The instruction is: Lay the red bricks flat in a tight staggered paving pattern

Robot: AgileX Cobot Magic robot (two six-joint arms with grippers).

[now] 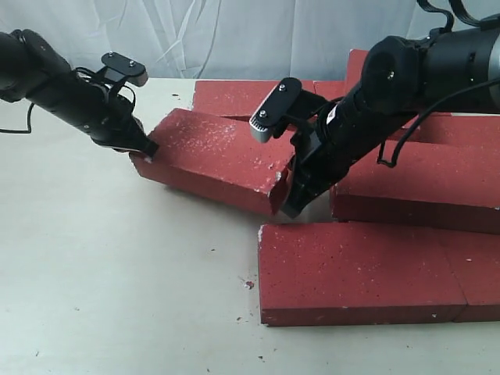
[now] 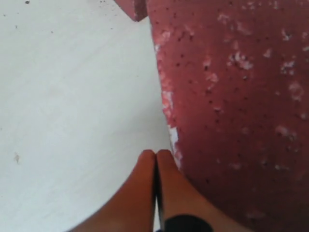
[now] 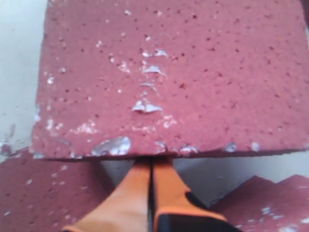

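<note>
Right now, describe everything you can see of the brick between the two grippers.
The angled brick is dark red, thick, grainy, white-specked, chipped at its near right corner. It lies askew to the other bricks on the table. The shut left gripper sits against its left end, the shut right gripper against its right end.

Our left arm (image 1: 66, 98) reaches in from the upper left of the exterior view and slopes down toward the middle, with its camera mount (image 1: 125, 67) riding above the wrist. Our left fingers (image 2: 140, 193) are pressed together, tip against tip. Our right arm (image 1: 453, 55) comes in from the upper right, bends at the wrist and points steeply downward, its own mount (image 1: 273, 109) jutting out to the side. Our right fingers (image 3: 130, 193), orange with a black base, likewise meet along their length.
</note>
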